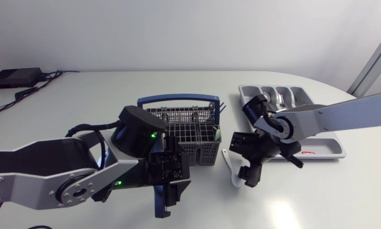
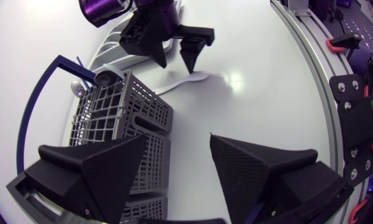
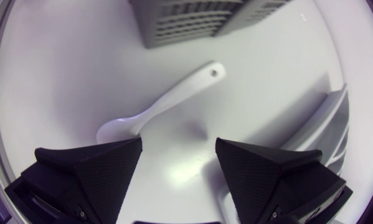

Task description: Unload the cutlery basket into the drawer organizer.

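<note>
Head cam: fixed high, looks down on the whole table (image 1: 82, 95). Left wrist cam: sits just behind left gripper (image 2: 179, 146), close beside the basket (image 2: 121, 112), faces across the table to right gripper (image 2: 175, 62) and the tray (image 2: 114, 53). Right wrist cam: low and near, looks down at the spoon (image 3: 167, 102) ahead of its own gripper. Overlap in all three: spoon, basket wall, tray edge.

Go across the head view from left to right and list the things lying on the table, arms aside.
black box → cutlery basket → white spoon → drawer organizer
</note>
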Action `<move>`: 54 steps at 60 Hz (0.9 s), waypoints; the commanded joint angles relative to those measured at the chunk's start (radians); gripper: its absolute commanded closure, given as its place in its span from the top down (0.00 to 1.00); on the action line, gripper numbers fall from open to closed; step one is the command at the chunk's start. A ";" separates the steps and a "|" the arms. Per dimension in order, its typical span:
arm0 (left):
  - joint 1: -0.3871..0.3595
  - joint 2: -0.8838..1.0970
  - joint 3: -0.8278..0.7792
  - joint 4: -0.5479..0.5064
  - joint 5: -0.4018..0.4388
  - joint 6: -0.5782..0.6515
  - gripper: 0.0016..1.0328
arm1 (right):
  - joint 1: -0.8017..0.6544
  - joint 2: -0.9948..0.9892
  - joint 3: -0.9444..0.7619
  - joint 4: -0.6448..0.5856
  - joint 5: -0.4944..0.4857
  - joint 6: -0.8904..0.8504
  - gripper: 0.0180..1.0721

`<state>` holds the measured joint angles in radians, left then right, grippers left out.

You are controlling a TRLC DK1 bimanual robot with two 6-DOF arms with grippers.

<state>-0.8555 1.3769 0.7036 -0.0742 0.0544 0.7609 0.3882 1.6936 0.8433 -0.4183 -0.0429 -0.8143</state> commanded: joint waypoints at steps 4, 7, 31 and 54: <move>0.021 0.016 -0.024 -0.001 0.010 0.021 0.75 | 0.081 -0.020 -0.032 -0.065 -0.061 0.038 0.81; 0.023 0.014 -0.026 0.001 0.010 0.021 0.75 | 0.098 -0.029 -0.029 -0.076 -0.078 0.043 0.81; 0.047 0.001 -0.041 -0.003 0.012 0.029 0.75 | -0.083 -0.112 -0.047 -0.054 -0.178 -0.372 0.88; 0.050 -0.022 -0.053 -0.027 0.015 0.037 0.80 | -0.058 -0.049 0.014 -0.102 -0.189 -0.729 0.88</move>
<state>-0.8116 1.3746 0.6781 -0.0868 0.0555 0.7666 0.3119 1.6051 0.8196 -0.4965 -0.2249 -1.4532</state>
